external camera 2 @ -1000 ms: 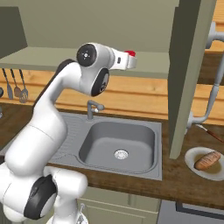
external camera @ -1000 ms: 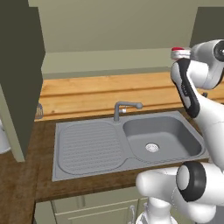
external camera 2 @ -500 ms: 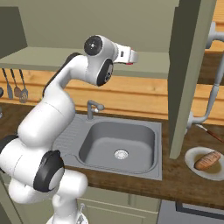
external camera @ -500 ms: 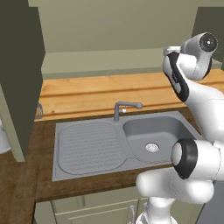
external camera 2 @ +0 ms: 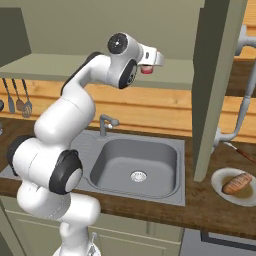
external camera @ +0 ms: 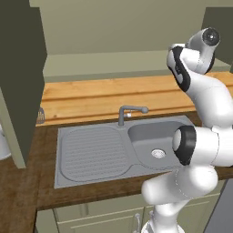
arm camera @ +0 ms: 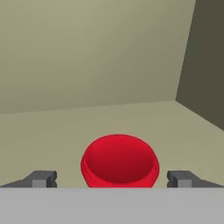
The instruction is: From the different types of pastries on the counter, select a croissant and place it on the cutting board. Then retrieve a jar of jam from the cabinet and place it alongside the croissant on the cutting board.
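- The gripper [arm camera: 112,180] stands with its jaws spread wide, released, nothing clasped between them; the left fingertip [arm camera: 41,178] and the right one sit well to either side of the jar.
- The jar of jam [arm camera: 119,161] sits between the two fingertips, just ahead of them, a red rounded shape resting on the pale olive shelf [arm camera: 87,127] of the cabinet [arm camera: 205,65]. Neither finger touches the jar.
- Beyond the jar, the cabinet's plain back wall rises; to the jar's right a darker side wall closes the compartment.
- In the right base view the jar [external camera 2: 146,69] shows as a small red spot at the tip of the hand, on the cabinet shelf [external camera 2: 55,65], with the arm [external camera 2: 70,115] bent up towards it from below.
- Under the jar's shelf lies the dark wooden counter [external camera 2: 220,210] with its grey sink [external camera 2: 137,162] and tap [external camera 2: 106,122].
- Right of the sink, past an open cabinet door [external camera 2: 212,90], a white plate [external camera 2: 220,186] carries a brown pastry [external camera 2: 236,183].
- Far left of the jar, utensils [external camera 2: 20,100] hang on the wall.
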